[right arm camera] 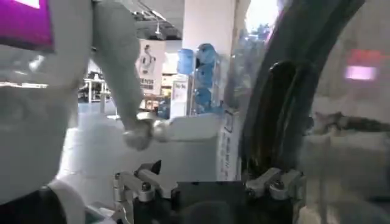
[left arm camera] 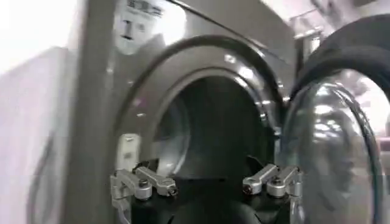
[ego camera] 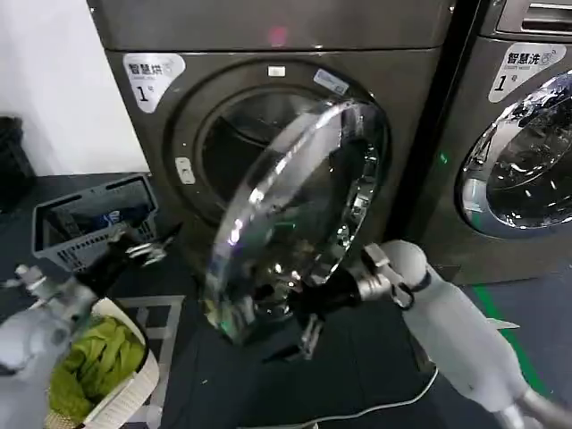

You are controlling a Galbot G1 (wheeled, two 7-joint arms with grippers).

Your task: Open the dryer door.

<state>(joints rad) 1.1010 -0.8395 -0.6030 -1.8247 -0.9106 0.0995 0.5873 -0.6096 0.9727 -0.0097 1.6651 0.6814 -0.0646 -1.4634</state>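
The dryer [ego camera: 268,36] is dark grey-bronze, with a white sticker at its upper left. Its chrome-ringed dryer door [ego camera: 295,206] stands swung partly outward, hinged on the right, so the dark drum opening [ego camera: 237,143] shows. My right gripper [ego camera: 308,313] is at the door's lower edge, open. In the right wrist view the right gripper [right arm camera: 204,182] has one finger close beside the door's dark rim [right arm camera: 280,103]. My left gripper [ego camera: 143,248] hangs open, low and left of the door. In the left wrist view the left gripper [left arm camera: 209,187] faces the drum opening [left arm camera: 219,128], with the door [left arm camera: 332,158] to one side.
A grey laundry basket [ego camera: 89,219] sits on the floor at the left. A white bin holding green cloth [ego camera: 98,357] is below my left arm. A neighbouring grey machine [ego camera: 527,134] stands at the right. A white cable [ego camera: 357,411] lies on the dark floor.
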